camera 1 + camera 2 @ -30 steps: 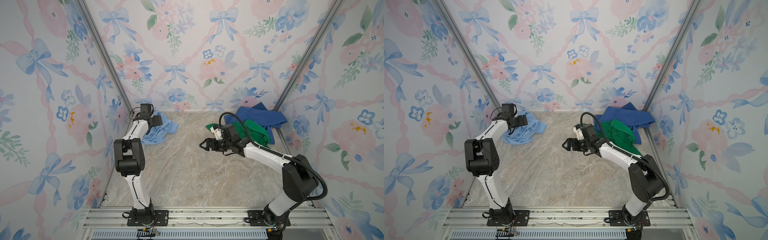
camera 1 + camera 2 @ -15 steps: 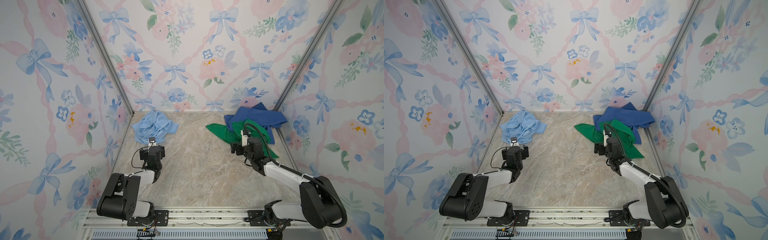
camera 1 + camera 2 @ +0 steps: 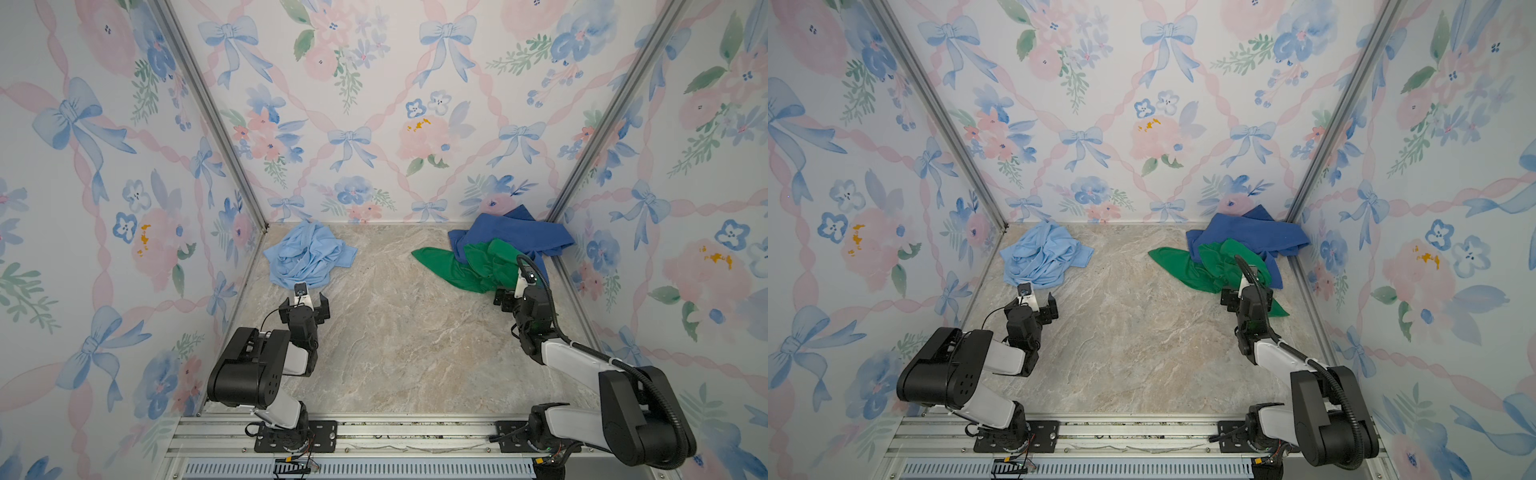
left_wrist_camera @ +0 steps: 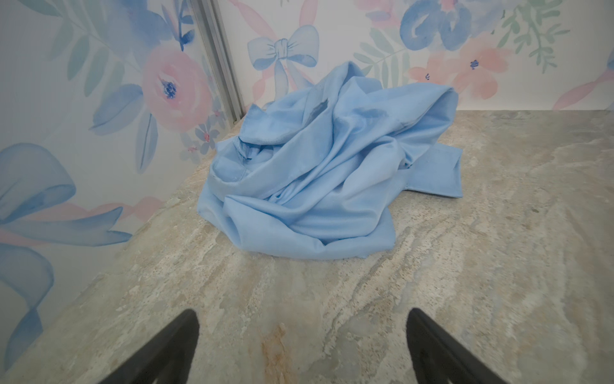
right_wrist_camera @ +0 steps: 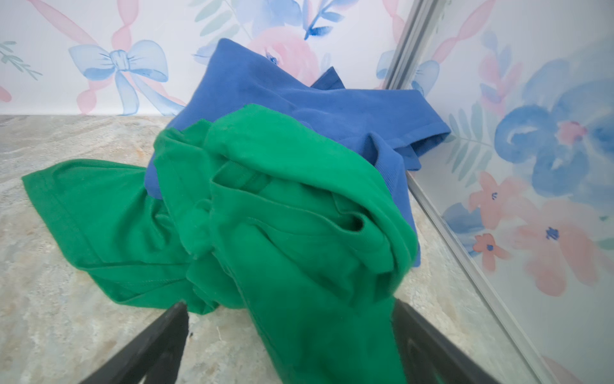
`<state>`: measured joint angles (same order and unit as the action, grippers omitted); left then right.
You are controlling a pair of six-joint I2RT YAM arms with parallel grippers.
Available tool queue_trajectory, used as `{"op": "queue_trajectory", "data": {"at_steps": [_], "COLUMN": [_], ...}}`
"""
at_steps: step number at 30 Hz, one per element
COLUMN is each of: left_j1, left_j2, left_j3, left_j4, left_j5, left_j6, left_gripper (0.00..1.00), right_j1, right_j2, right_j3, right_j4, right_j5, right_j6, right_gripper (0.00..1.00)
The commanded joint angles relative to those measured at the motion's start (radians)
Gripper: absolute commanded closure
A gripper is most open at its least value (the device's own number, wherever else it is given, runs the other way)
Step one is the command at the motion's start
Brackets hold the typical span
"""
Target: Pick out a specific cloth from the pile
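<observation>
The cloth (image 3: pixel 307 257), pale sky-blue and crumpled, lies alone in the back left corner in both top views (image 3: pixel 1044 259) and in the left wrist view (image 4: pixel 332 173). My left gripper (image 3: pixel 305 305) (image 4: pixel 302 316) stands open over bare table, just short of the cloth's near edge. The pile sits in the back right corner, a royal-blue cloth (image 3: pixel 515 237) (image 5: pixel 299 93) under a bright green cloth (image 3: pixel 469 266) (image 5: pixel 265 216). At the pile's near side my right gripper (image 3: pixel 515 297) (image 5: pixel 289 306) is open. A tail of the green cloth lies between its spread fingers.
Flowered walls close in the marble table (image 3: pixel 395 332) on the left, back and right. A metal post (image 5: pixel 402 50) stands in the corner behind the pile. Both arm bases sit on a rail (image 3: pixel 374 432) at the front edge.
My left gripper has drawn back from the pale blue cloth toward the front. The right gripper has left the middle of the table and now sits low at the pile's near side.
</observation>
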<state>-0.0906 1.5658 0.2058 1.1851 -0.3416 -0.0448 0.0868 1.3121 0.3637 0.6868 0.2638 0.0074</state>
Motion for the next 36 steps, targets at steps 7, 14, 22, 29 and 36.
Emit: {"op": "queue_trajectory", "data": {"at_steps": [7, 14, 22, 29, 36], "left_j1": [-0.019, -0.001, 0.0, 0.001, -0.001], "left_j2": [0.013, 0.01, 0.01, 0.01, 0.007], "left_j3": [0.006, 0.017, 0.016, 0.015, 0.014], "left_j4": [0.104, 0.082, 0.081, 0.081, 0.081], "left_j5": [0.004, 0.04, 0.044, 0.044, 0.038], "left_j6": [0.03, 0.022, 0.02, 0.02, 0.02], "left_gripper": [0.02, 0.02, 0.02, 0.02, 0.02], "right_j1": [-0.025, -0.073, -0.068, -0.056, -0.055], "right_j2": [0.225, 0.239, 0.237, 0.237, 0.237], "right_j3": [-0.088, 0.03, 0.03, 0.029, 0.029], "right_j4": [0.433, 0.226, 0.221, 0.221, 0.223], "right_j5": [-0.162, -0.27, -0.262, -0.236, -0.239], "right_j6": [-0.019, 0.001, -0.003, -0.011, -0.009], "right_gripper": [0.03, 0.03, 0.03, 0.03, 0.03]}}
